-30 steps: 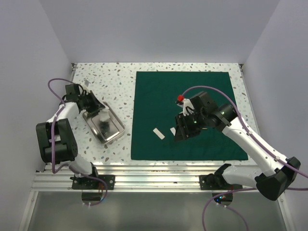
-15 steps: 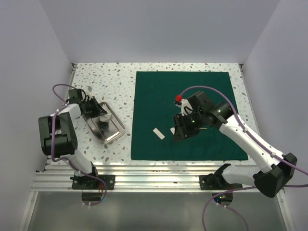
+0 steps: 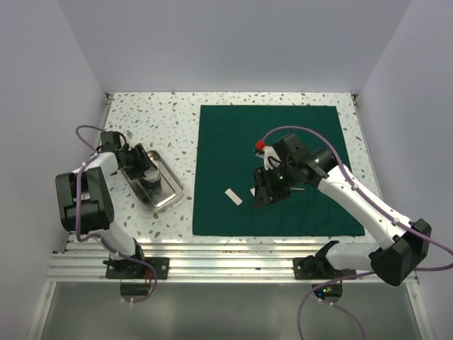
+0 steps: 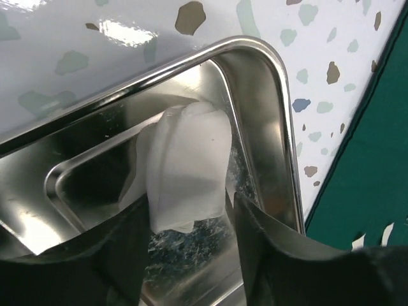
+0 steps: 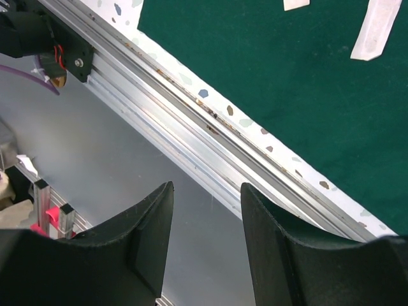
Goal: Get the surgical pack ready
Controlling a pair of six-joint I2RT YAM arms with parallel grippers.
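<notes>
The small metal tray sits left of the dark green drape, which lies spread flat. My left gripper hangs low over the tray. In the left wrist view its jaws stand open either side of a folded white gauze pad that lies on the tray floor. My right gripper hovers over the drape's near middle, open and empty. Two white strips lie on the drape just left of it, also visible from the right wrist.
The speckled tabletop surrounds the drape. An aluminium rail runs along the table's front edge, close under the right gripper's view. White walls enclose the back and both sides.
My left gripper was shut and has opened, leaving the gauze pad lying in the tray. The right arm has drifted slightly left, still open.
</notes>
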